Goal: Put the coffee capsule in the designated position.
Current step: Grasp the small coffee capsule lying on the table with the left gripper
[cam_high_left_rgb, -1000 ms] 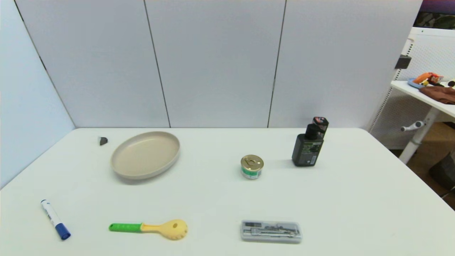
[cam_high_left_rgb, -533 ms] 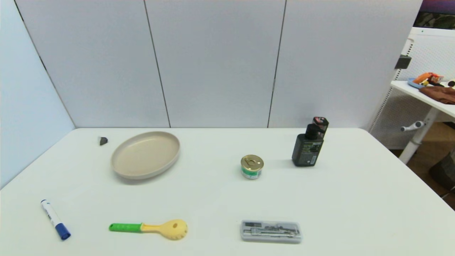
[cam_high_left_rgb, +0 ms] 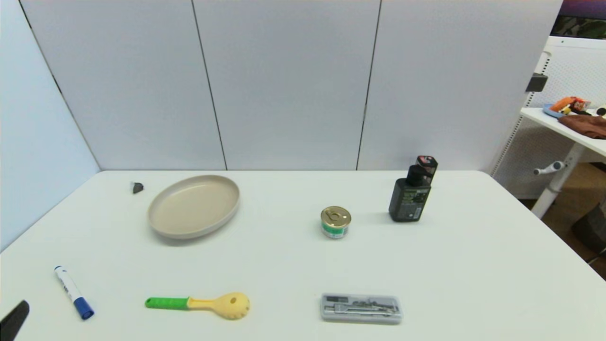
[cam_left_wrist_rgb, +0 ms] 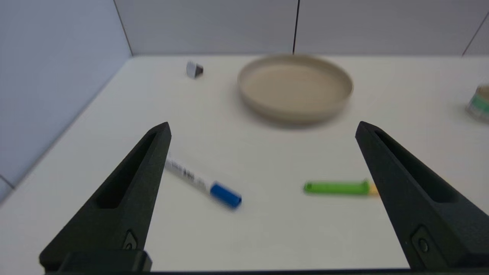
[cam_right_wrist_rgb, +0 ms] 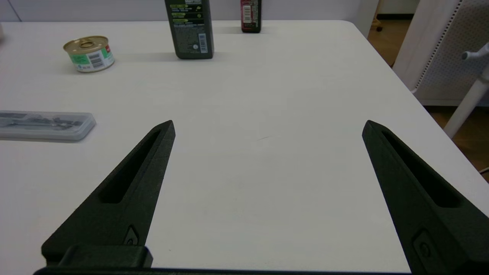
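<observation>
The coffee capsule (cam_high_left_rgb: 137,187) is a tiny dark cone lying at the far left of the table, just left of the beige plate (cam_high_left_rgb: 156,225). In the left wrist view the coffee capsule (cam_left_wrist_rgb: 194,69) lies far ahead of my left gripper (cam_left_wrist_rgb: 263,124), which is open and holds nothing. One of its fingers (cam_high_left_rgb: 14,319) shows at the table's near left corner. My right gripper (cam_right_wrist_rgb: 268,122) is open and holds nothing, low over the right side of the table. No mark for the designated position shows on the white tabletop.
A blue-capped marker (cam_high_left_rgb: 73,292) lies close to the left gripper, with a green-handled yellow spoon (cam_high_left_rgb: 201,303) to its right. A gold-lidded tin (cam_high_left_rgb: 335,221), a dark bottle (cam_high_left_rgb: 409,194) and a clear case (cam_high_left_rgb: 360,308) occupy the middle and right. Wall panels close off the back and left.
A finger of my left gripper has come into the head view at the near left corner. Nothing on the table has moved.
</observation>
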Available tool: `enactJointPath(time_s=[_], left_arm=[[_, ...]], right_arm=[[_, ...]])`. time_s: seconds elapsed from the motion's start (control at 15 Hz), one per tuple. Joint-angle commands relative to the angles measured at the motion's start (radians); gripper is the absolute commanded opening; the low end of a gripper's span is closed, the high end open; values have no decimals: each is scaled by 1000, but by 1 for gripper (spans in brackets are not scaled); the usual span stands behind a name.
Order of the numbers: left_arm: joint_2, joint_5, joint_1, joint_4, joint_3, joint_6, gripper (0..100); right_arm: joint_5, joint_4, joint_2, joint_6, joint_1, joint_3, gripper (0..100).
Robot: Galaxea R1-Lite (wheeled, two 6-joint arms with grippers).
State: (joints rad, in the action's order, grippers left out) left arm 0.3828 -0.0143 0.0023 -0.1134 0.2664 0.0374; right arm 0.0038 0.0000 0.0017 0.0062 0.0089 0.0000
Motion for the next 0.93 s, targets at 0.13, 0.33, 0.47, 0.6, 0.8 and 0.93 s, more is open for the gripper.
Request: enactJointPath(time_s=[0.13,0.33,0.47,0.6,0.8,0.93], left_arm=[[533,-3,1,-11,547,-8,100],[785,-3,4,70,912,-8,100],[892,-6,25,159,1071,-16,100],[1018,-4,71,187,1222,-18,100],[1210,-3,128,205,1396,-18,100],[1344,-1,148,264,1518,-14,100]], right_arm=[[1,0,1,0,0,0,100],[1,0,1,0,0,0,100],[1,0,1,0,0,0,100],[1,0,1,0,0,0,100],[1,0,1,0,0,0,100],[1,0,1,0,0,0,100]])
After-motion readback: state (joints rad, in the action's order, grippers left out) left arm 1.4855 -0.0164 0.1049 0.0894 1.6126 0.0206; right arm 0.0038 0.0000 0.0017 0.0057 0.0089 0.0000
